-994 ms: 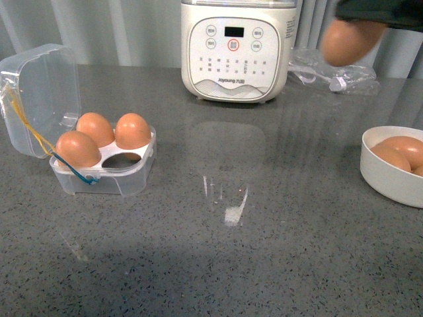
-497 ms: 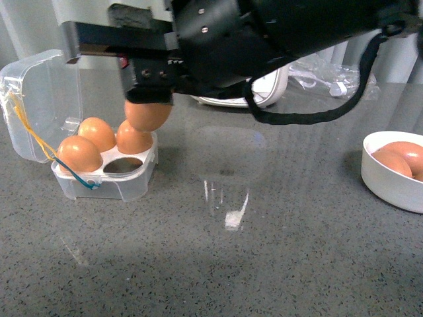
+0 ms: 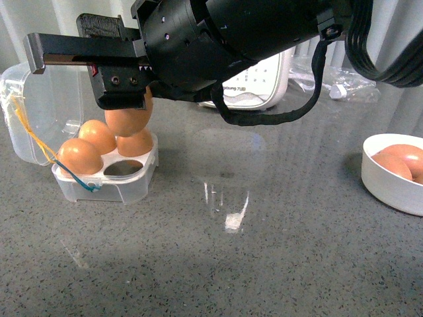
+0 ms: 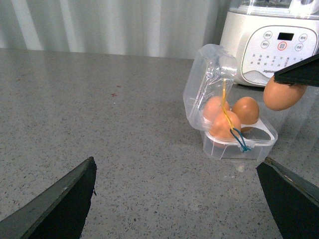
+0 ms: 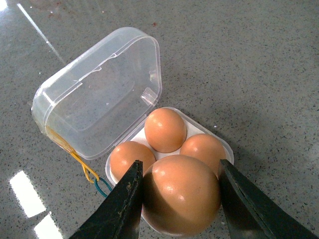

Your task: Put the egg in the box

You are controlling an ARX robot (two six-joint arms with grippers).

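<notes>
The right gripper [image 5: 179, 167] clamps the egg [image 5: 180, 201] just above the open box [image 3: 106, 186], which holds three other eggs [image 5: 165, 129]. The left gripper [image 4: 177, 162] is spread wide and empty. Button lettering on the white cooker [image 4: 271, 45] is too small to read.

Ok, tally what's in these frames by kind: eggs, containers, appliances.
Eggs: 6 showing. That is 1 held egg in the right gripper, 3 seated eggs in the clear four-egg case, and at least 2 bowl eggs.
Containers: 2, the case and the white bowl.
Appliances: 1, the Joyoung cooker.
Total: 9; the frame cuts the bowl off, so it may hold more.
</notes>
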